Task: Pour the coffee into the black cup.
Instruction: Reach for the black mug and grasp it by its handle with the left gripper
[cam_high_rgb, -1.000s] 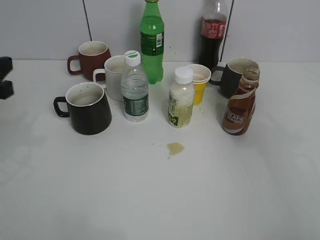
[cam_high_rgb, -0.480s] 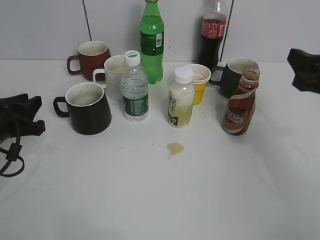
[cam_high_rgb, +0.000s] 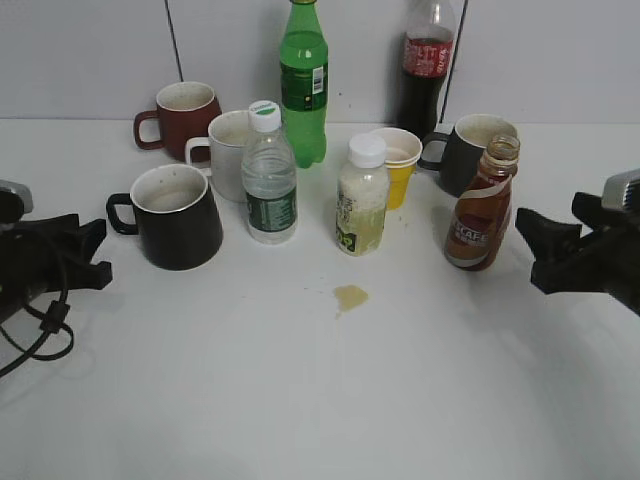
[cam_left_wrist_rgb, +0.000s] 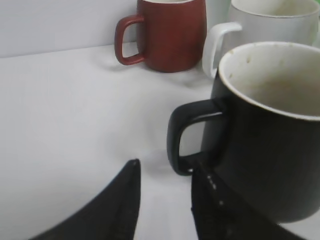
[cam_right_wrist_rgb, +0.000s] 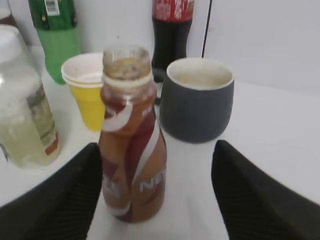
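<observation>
Two grippers on the white table (cam_high_rgb: 320, 400), both empty; left gripper (cam_high_rgb: 97, 255) at the 9 o'clock edge, fingers parted narrowly, tips just short of the black cup (cam_high_rgb: 178, 215) and, in the left wrist view (cam_left_wrist_rgb: 165, 200), pointing at its loop handle, touching nothing; right gripper (cam_high_rgb: 535, 250) at the 3 o'clock edge, fingers spread wide, the coffee (cam_high_rgb: 480, 205) just beside its tips; in the right wrist view (cam_right_wrist_rgb: 155, 192) the bottle stands between the two fingers with a gap on each side.

Coffee: small curvy clear bottle, upright, neck uncapped, brown liquid, brown-orange wrapper with a white swirl; stands at 3 o'clock of the group.

Black cup: glossy black, white inside, body widening to the base, upright at 9 o'clock of the group, handle toward the left gripper.

Others, all upright: brown-red mug (cam_high_rgb: 182, 118) at 11 o'clock; white mug (cam_high_rgb: 230, 152) beside it; clear water bottle (cam_high_rgb: 269, 175) with white cap; green bottle (cam_high_rgb: 303, 82) at 12 o'clock; cola bottle (cam_high_rgb: 427, 65) with red label at 1 o'clock; yellow paper cup (cam_high_rgb: 397, 165); pale-drink bottle (cam_high_rgb: 362, 197), white cap; dark grey mug (cam_high_rgb: 470, 150) behind the coffee.

One small yellowish spill (cam_high_rgb: 350, 297) on the table near the middle.
</observation>
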